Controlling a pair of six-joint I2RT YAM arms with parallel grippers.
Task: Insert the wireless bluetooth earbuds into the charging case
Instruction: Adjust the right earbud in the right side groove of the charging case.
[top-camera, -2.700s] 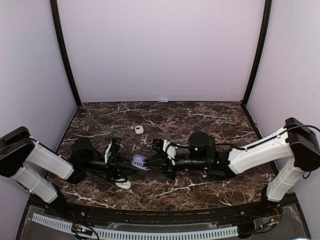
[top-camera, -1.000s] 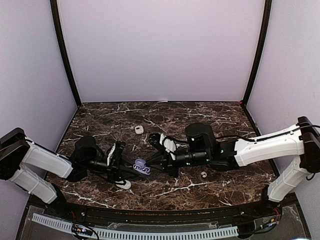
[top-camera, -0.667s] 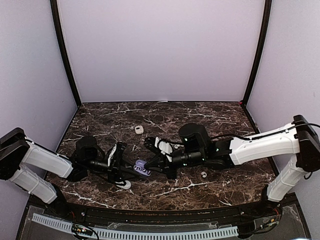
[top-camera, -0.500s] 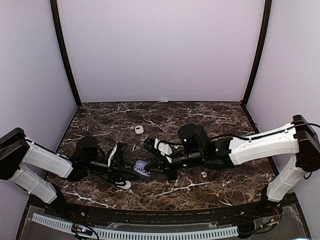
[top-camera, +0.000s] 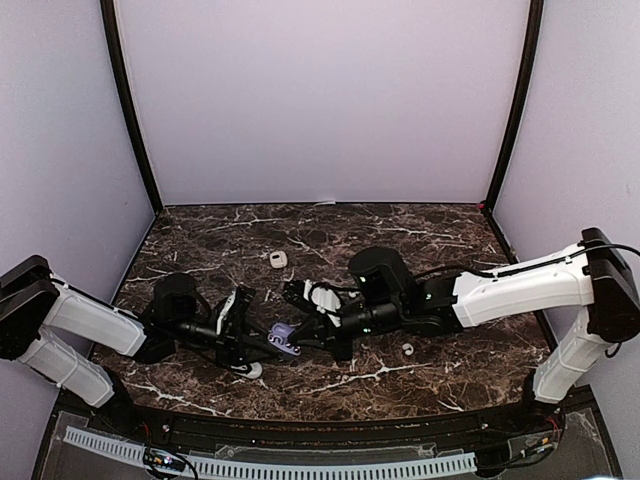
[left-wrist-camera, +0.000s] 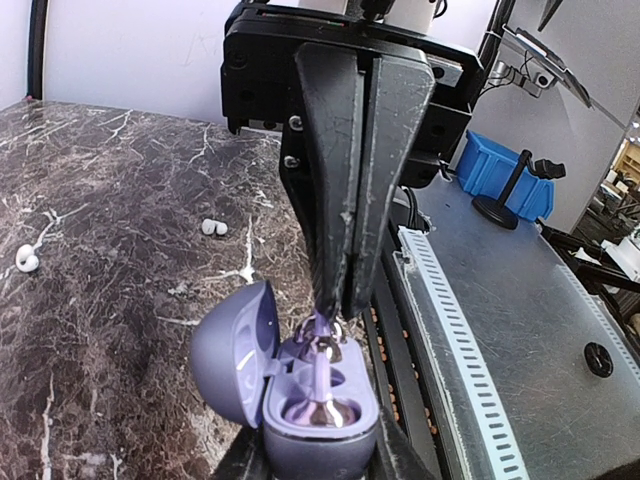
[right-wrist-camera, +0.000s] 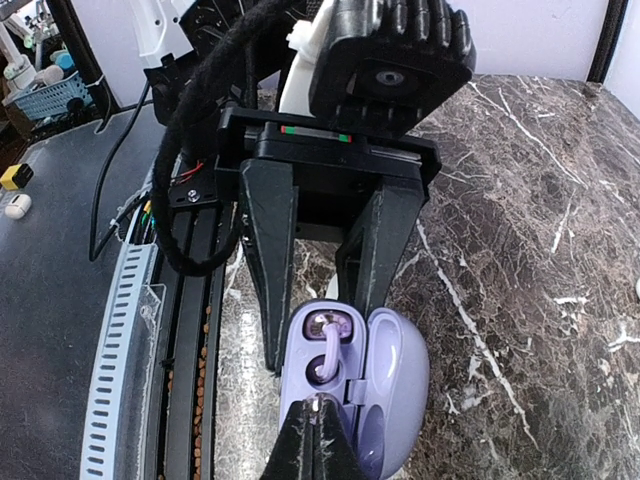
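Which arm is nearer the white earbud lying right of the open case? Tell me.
Right. Its forearm passes just behind the earbud; the right pincer, shut, is at the purple charging case further left. The left pincer grips that case, farther still.

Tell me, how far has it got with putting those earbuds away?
Done: the charging case sits open in the left gripper, one lilac earbud apparently seated. In hand: the shut right gripper presses in beside it. Left: white earbuds lie loose on the table.
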